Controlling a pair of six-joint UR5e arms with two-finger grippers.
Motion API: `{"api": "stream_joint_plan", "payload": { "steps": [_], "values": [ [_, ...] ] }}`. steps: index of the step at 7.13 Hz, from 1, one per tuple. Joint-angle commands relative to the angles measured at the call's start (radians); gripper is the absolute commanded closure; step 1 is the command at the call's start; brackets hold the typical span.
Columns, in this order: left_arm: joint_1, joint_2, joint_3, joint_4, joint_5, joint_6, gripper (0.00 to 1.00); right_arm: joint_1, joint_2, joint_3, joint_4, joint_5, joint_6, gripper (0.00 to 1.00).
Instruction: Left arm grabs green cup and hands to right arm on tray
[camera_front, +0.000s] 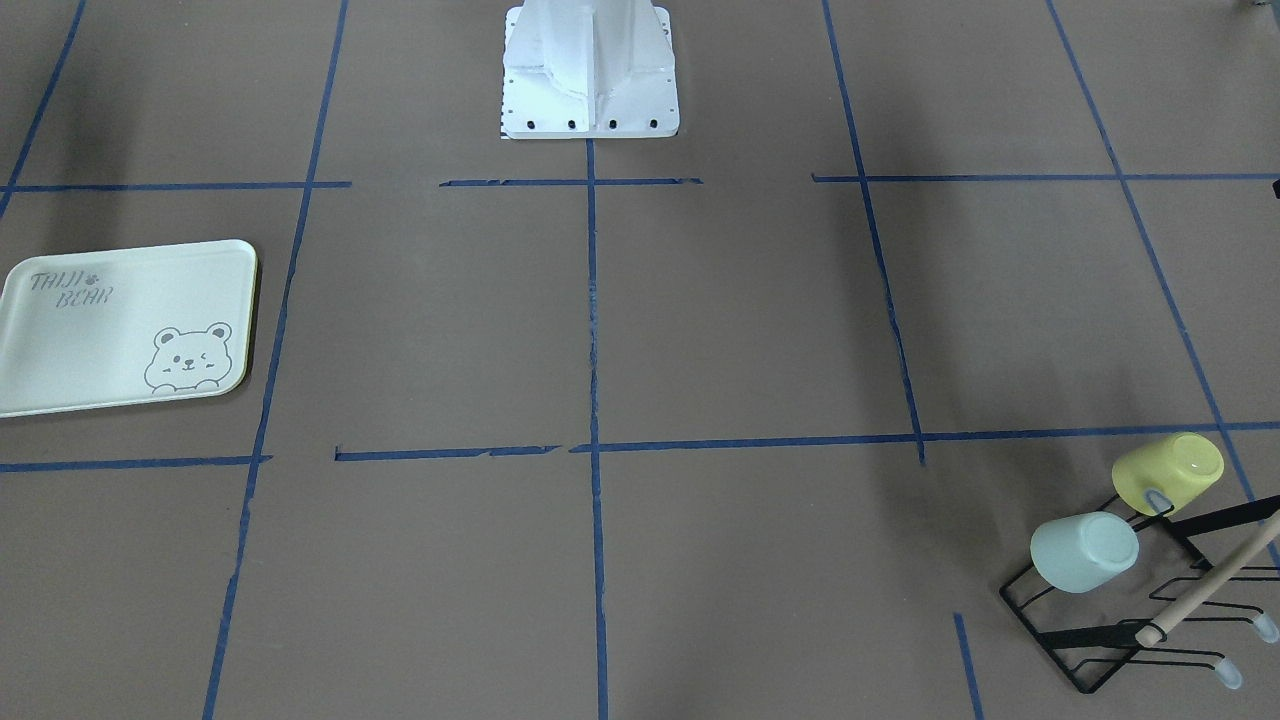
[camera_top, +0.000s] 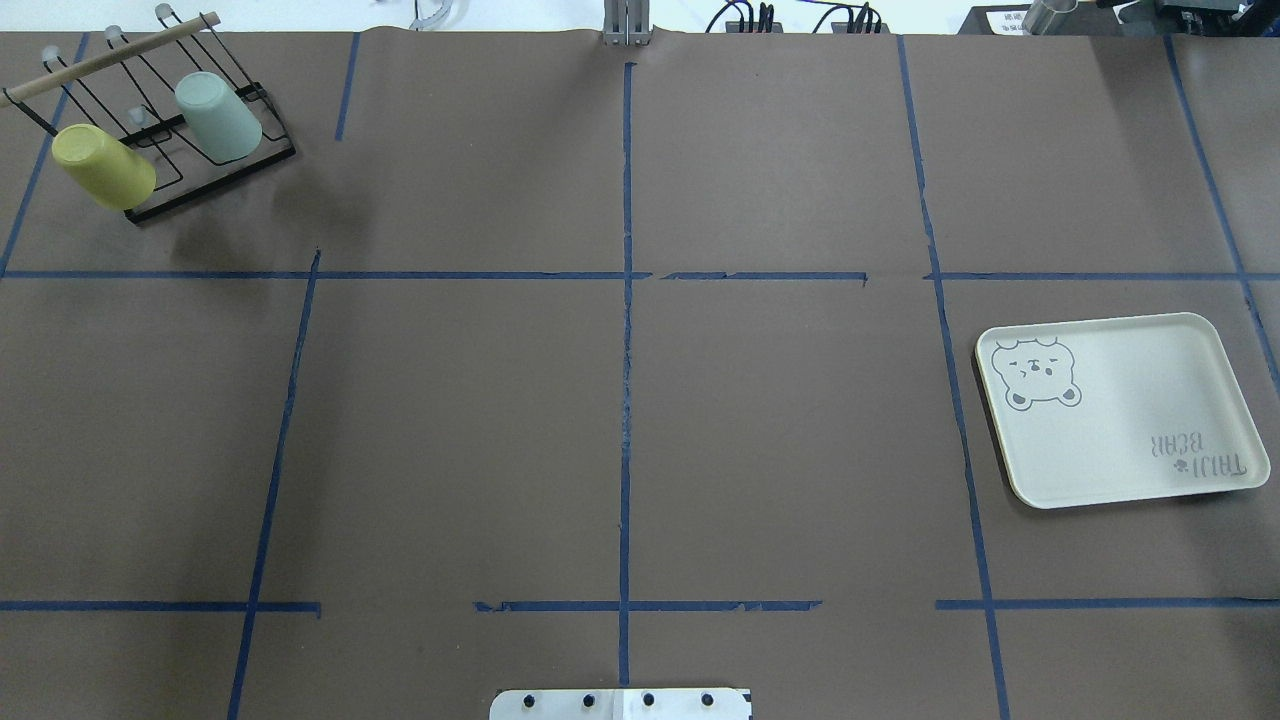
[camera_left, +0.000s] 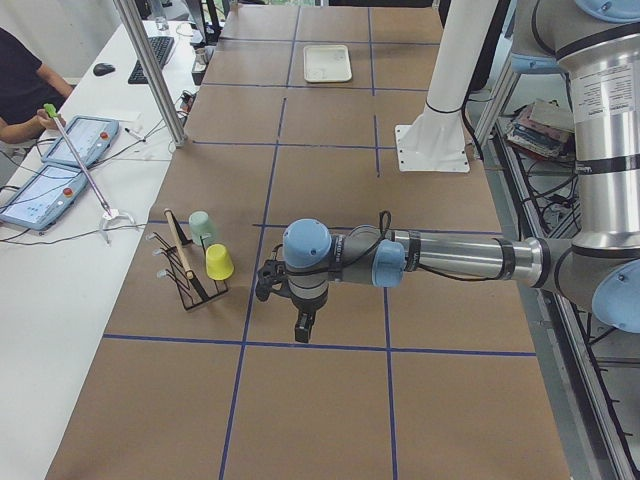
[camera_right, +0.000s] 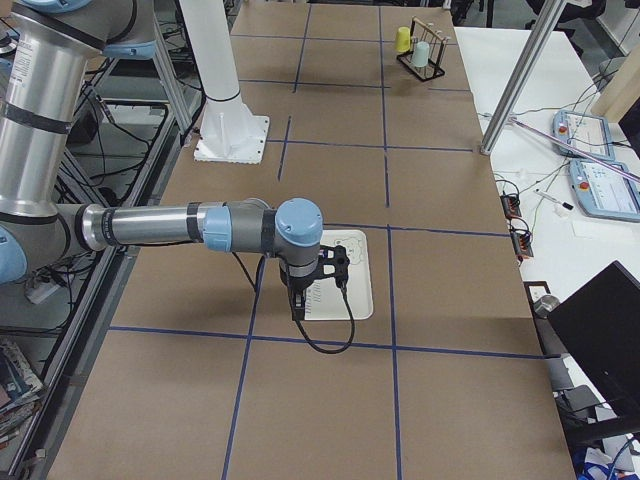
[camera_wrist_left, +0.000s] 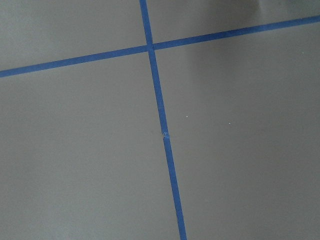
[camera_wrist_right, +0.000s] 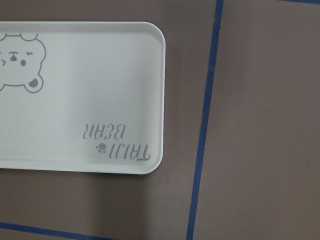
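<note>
The pale mint-green cup hangs upside down on a peg of a black wire rack, at the table's far left corner in the overhead view. The cream tray with its grey bear drawing lies flat on the right side. It also shows in the upper left of the right wrist view. The left gripper hangs above the table, right of the rack in the exterior left view and well apart from the cup. The right gripper hangs over the tray's near edge. I cannot tell whether either gripper is open or shut.
A pale yellow cup sits upside down on the same rack beside the green one. A wooden handle bar runs across the rack's top. The robot's white base stands at the table's middle edge. Blue tape lines grid the brown table.
</note>
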Motion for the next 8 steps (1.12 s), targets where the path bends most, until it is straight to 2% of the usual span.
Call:
{"api": "stream_joint_plan", "payload": {
  "steps": [1,8],
  "values": [
    [-0.003,0.002,-0.014,-0.002,-0.002,-0.001,0.00,-0.006,0.001,-0.001,0.000,0.002,-0.003,0.00],
    [-0.003,0.002,-0.002,-0.016,-0.002,-0.001,0.00,-0.007,0.009,-0.017,0.003,-0.004,0.004,0.00]
  ]
}}
